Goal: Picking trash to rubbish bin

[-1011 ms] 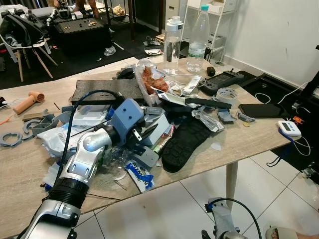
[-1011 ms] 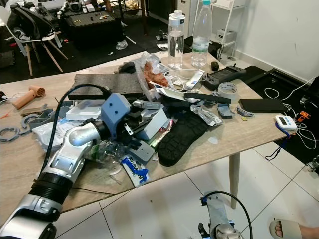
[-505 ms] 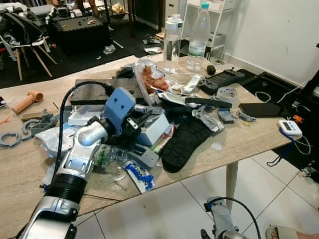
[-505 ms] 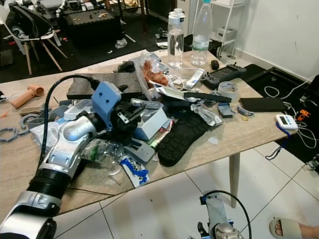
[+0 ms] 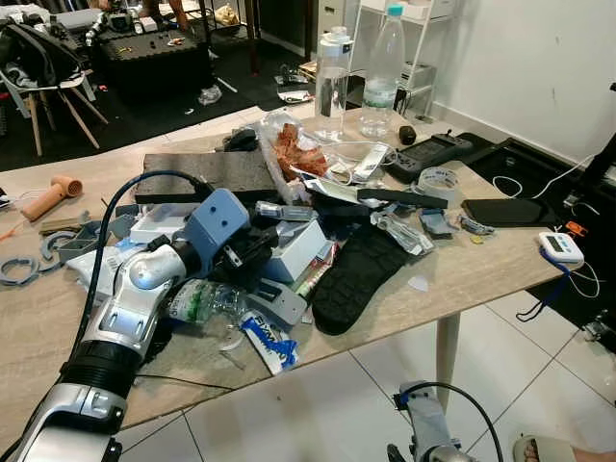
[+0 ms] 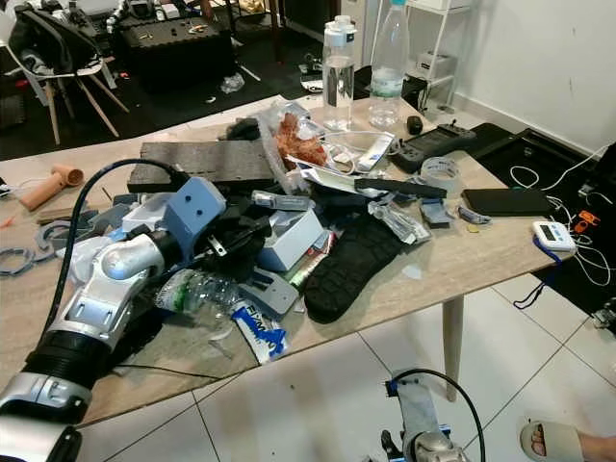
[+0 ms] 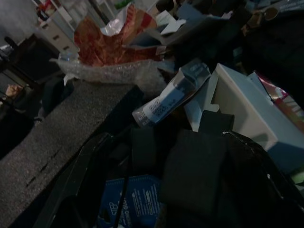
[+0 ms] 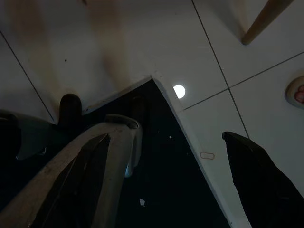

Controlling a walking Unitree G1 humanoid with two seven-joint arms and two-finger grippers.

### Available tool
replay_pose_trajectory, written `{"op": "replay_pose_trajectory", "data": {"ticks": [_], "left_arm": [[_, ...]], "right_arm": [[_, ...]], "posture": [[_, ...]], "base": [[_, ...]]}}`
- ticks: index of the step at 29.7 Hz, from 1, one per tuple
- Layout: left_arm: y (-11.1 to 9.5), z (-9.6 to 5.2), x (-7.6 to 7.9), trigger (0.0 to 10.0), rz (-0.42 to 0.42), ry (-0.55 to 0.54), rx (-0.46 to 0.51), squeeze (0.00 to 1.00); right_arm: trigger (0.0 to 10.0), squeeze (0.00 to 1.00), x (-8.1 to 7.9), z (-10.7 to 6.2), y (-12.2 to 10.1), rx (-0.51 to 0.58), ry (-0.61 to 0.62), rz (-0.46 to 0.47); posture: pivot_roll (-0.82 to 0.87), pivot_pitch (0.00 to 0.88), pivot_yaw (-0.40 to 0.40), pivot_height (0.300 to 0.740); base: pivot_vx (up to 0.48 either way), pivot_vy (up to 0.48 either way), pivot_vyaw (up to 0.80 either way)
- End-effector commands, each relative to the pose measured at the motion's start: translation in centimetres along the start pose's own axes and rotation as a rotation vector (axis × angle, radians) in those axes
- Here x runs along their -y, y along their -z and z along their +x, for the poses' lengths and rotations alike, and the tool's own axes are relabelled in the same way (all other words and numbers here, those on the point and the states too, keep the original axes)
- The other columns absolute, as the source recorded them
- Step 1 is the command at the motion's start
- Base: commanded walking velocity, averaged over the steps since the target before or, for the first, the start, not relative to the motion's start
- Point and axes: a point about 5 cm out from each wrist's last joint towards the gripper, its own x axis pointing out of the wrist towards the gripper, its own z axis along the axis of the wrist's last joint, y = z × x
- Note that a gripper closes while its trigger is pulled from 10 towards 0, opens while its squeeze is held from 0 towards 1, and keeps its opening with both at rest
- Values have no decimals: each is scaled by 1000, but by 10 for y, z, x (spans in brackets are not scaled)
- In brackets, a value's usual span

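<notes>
Trash covers the near half of the wooden table (image 5: 481, 274): at the front edge lies a blue-and-white wrapper (image 5: 269, 344), just behind it a crushed clear plastic bottle (image 5: 205, 301). The left gripper (image 5: 255, 248) sits low in the heap above that bottle, beside a white box (image 5: 300, 248); in the left wrist view its fingers (image 7: 71, 185) stand apart with dark clutter between them, and whether anything is actually pinched I cannot tell. To do this well, I would settle on one light piece, close fully, and lift straight up so nothing else drags. Beside the box rests a black shoe sole (image 5: 354, 277). Farther back stand two water bottles (image 5: 332, 85). The right gripper (image 8: 161, 190) hangs idle over the floor tiles, fingers spread, empty.
</notes>
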Motion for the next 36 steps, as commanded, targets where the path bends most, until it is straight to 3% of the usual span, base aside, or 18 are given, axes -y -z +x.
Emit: {"op": "replay_pose_trajectory", "data": {"ticks": [1,4,5,6,7,20,23,24,27,28,29,31,32,33,34,36], "left_arm": [[9,-4,-2,10000,-14,-4,-56,0],[14,-4,-2,10000,-52,-2,-74,0],[14,-3,-1,1529,-67,7,-71,0],[14,-3,-1,1529,-67,7,-71,0],[14,-3,1,0,-85,19,-63,0],[4,-4,-2,0,-136,-8,19,0],[-12,-7,-12,0,-203,-59,155,0],[-12,-7,-12,0,-203,-59,155,0],[-33,-15,-22,0,-311,-69,327,0],[-33,-15,-22,0,-311,-69,327,0],[-46,-24,-21,0,-362,3,430,0],[-60,-39,-14,0,-386,123,544,0],[-66,-47,-11,1176,-394,173,589,0],[-72,-57,-10,8627,-422,212,654,0],[-76,-62,-11,10000,-446,228,697,0],[-81,-70,-14,10000,-486,224,763,0]], "right_arm": [[10000,0,-3,0,5,-21,-9,-9],[10000,0,-3,0,5,-21,-8,-13],[10000,0,-3,0,5,-20,-8,-14],[10000,0,-3,0,5,-20,-8,-14],[10000,0,-2,0,5,-19,-8,-15],[10000,0,-2,0,3,-18,-9,-27],[10000,0,-3,0,3,-19,-10,-27],[10000,0,-3,0,3,-19,-10,-27],[10000,0,-4,0,4,-20,-11,-26],[10000,0,-4,0,4,-20,-11,-26],[10000,0,-5,0,4,-20,-11,-25],[10000,0,-5,0,4,-20,-12,-22],[10000,0,-5,0,4,-20,-12,-22],[10000,0,-5,0,4,-20,-12,-21],[10000,0,-5,0,4,-21,-11,-20],[10000,0,-5,0,5,-22,-12,-19]], "posture": [[-68,22,44,740],[-69,21,43,740],[-70,19,43,740],[-70,19,43,740],[-70,19,43,740],[-67,16,39,740],[-63,20,40,740],[-63,20,40,740],[-63,20,40,740],[-63,20,40,740],[-64,20,41,740],[-65,21,42,740],[-64,20,42,740],[-62,22,44,740],[-60,21,43,740],[-57,21,42,740]], "base": [[0,0,0],[0,0,0],[0,0,0],[0,0,0],[0,0,0],[0,0,0],[0,0,0],[0,0,0],[0,0,0],[0,0,0],[0,0,0],[0,0,0],[0,0,0],[0,0,0],[0,0,0],[0,0,0]]}}
